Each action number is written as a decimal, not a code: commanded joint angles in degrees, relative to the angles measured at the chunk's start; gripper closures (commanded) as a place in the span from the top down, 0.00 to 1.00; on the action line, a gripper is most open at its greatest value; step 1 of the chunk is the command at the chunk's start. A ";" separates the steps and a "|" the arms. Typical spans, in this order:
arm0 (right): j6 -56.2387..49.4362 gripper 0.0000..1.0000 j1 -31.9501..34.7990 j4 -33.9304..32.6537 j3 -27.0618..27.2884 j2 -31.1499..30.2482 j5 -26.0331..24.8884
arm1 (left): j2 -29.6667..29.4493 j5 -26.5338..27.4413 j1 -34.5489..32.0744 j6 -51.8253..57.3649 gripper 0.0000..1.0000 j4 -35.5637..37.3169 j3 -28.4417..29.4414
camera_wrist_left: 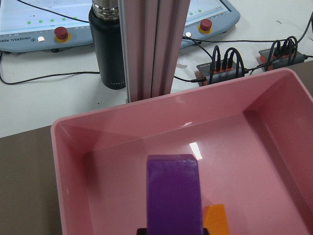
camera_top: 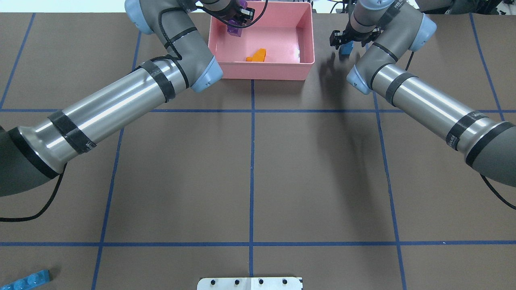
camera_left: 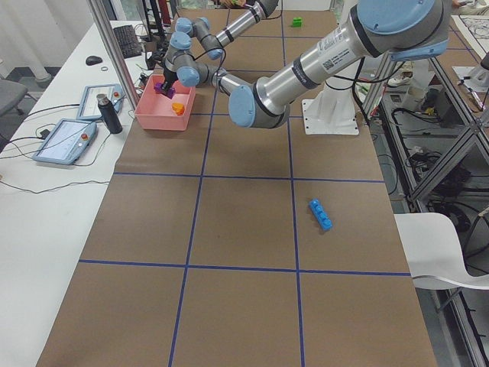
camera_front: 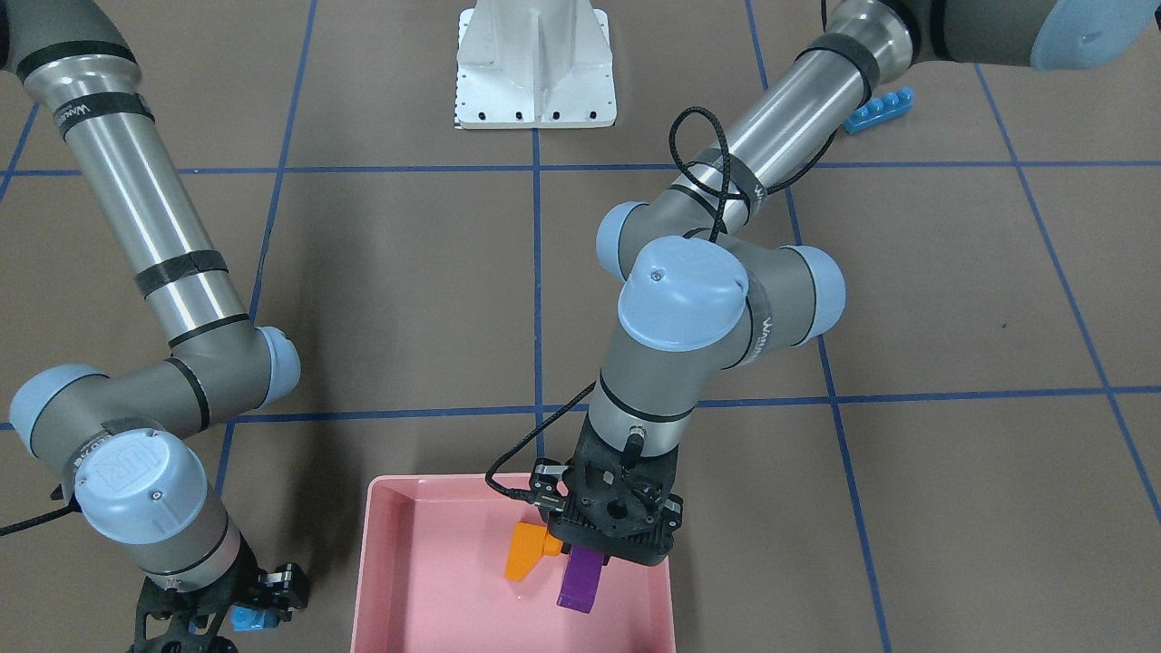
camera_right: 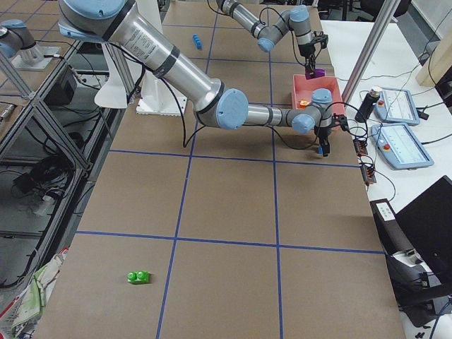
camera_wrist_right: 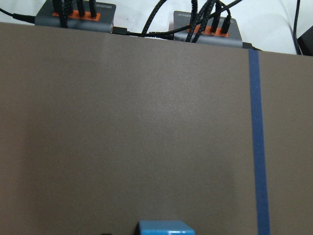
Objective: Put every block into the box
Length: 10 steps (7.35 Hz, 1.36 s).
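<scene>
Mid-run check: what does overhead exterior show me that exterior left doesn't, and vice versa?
Only overhead exterior: the small light-blue brick between the right gripper's open fingers, beside the pink box; exterior left doesn't show it clearly. Only exterior left: the green brick on the table at the far end. Both: the pink box with the orange brick in it, the purple brick in the left gripper over the box, and the long light-blue brick on the table, far from the box.
</scene>
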 commanded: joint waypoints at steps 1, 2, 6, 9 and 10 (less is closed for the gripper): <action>0.00 0.07 -0.24 0.18 -0.67 0.53 -0.64 | -0.09 1.00 0.69 -0.05 0.00 -0.01 0.06; 0.00 0.00 -0.24 0.18 -0.67 0.53 -0.64 | -0.09 1.44 0.78 -0.31 0.41 -0.01 0.06; -0.35 0.00 4.39 -0.09 1.86 1.85 6.43 | -0.17 1.36 1.22 -8.98 1.00 -1.68 -0.73; 0.18 0.00 8.37 -9.35 13.87 3.07 15.69 | 0.35 -6.25 -1.58 -8.93 1.00 0.94 -2.49; 1.05 0.00 7.94 -10.53 14.70 5.51 15.80 | 0.61 -9.60 -3.07 -5.62 1.00 6.09 -4.93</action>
